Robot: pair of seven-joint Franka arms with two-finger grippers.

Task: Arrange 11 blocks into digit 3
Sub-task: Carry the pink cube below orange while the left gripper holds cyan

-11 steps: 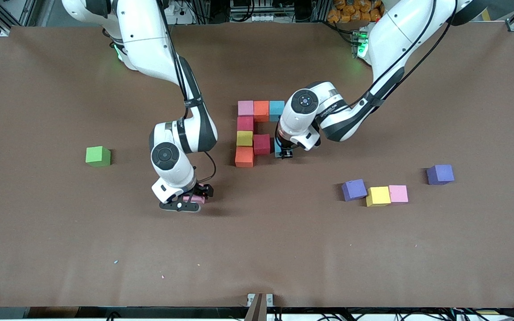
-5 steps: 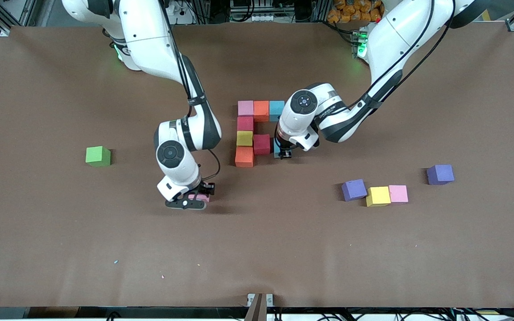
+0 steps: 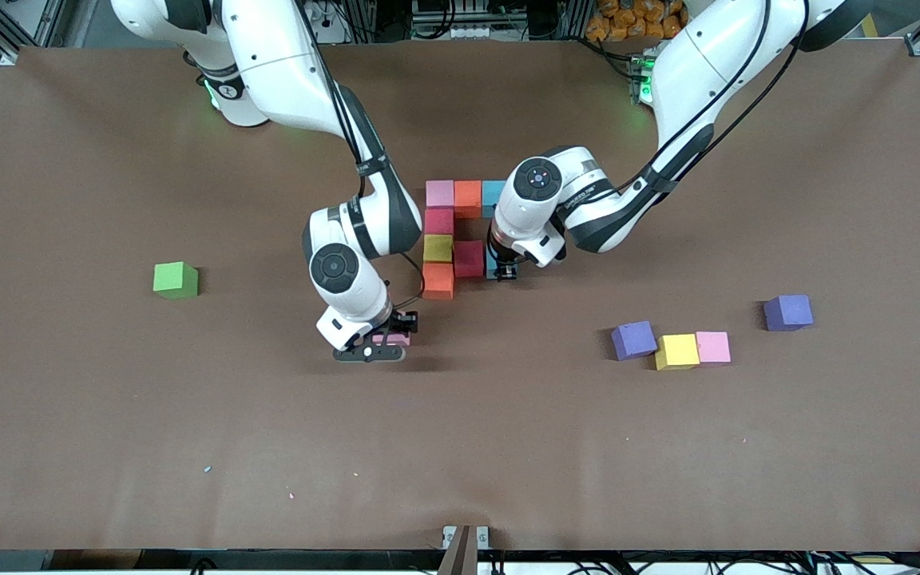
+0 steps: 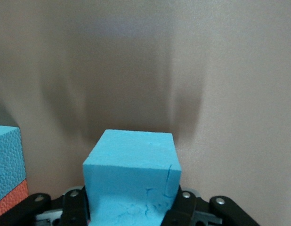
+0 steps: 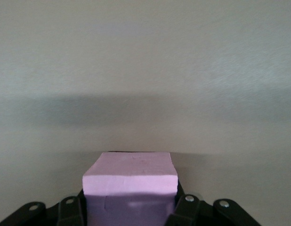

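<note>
Step in hand: block placement into the digit 3 (image 3: 454, 239), which is part-built at mid-worktop. Seven cubes are lying there: a pink, orange and light blue bar farthest from the front camera, a column of dark red, yellow and orange running down from its pink end, and a dark red cube (image 3: 469, 258) starting the middle bar.

The left gripper (image 3: 504, 271) is pinching a light blue block (image 4: 131, 181) between its fingers (image 4: 181, 207), low and just beside the dark red cube, on the side toward the left arm's end. This block is judged to be completing the middle bar. Whether it is resting on the worktop (image 3: 668, 447) cannot be told.

The right gripper (image 3: 380, 345) is holding a pink block (image 5: 130, 186), fingers (image 5: 185, 207) closed on its sides, over bare worktop near the orange cube (image 3: 438, 280) that ends the column.

Four loose blocks are lying toward the left arm's end: two purple, one yellow, one pink. A green cube (image 3: 176, 279) is sitting apart toward the right arm's end.

Next move, as judged: the left arm is needing to seat its block flush against the dark red cube and release cleanly. The right arm's pink block is probably extending the column below the orange cube, without nudging the figure.
</note>
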